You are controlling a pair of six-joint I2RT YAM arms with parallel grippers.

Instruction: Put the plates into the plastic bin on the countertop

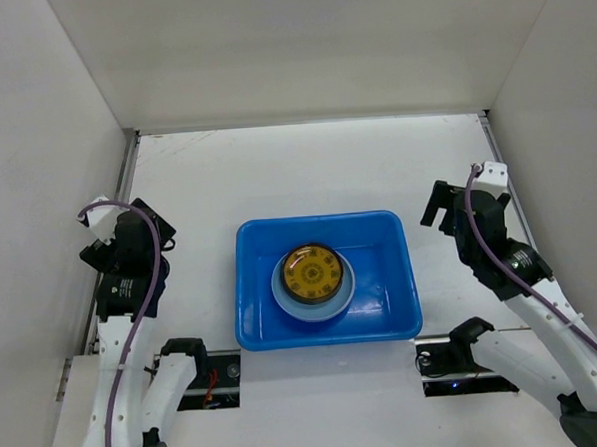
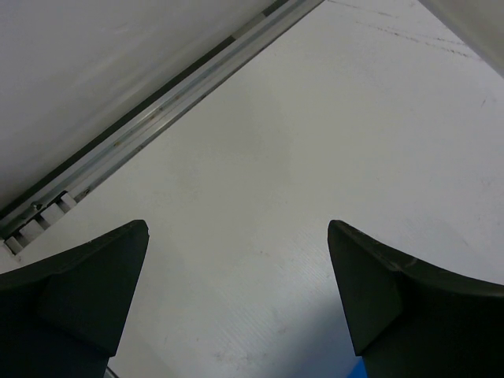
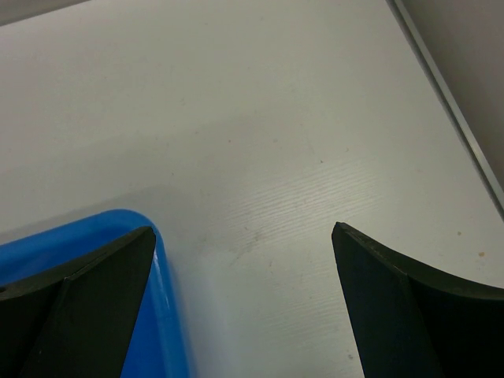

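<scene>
The left arm is folded up at the left edge of the countertop [image 1: 306, 173], its forearm rising from the base and the wrist tipped forward. The left gripper [image 2: 238, 228] is spread wide with nothing between its fingers, and bare white surface lies below it. A metal rail [image 2: 157, 110] at the foot of the wall runs past on its left, and a sliver of blue shows by its right finger. The right arm mirrors this pose on the other side, elbow low and wrist raised. The right gripper [image 3: 244, 228] also gapes wide and empty. The bin [image 1: 392, 279] lies between the two grippers, apart from both, and its rounded far corner sits just under the right gripper's left finger [image 3: 87, 307]. The plates [image 1: 312, 272] are stacked inside the bin, an amber one on top and a light-blue rim [image 1: 278, 290] showing beneath. How many lie between them cannot be told.
</scene>
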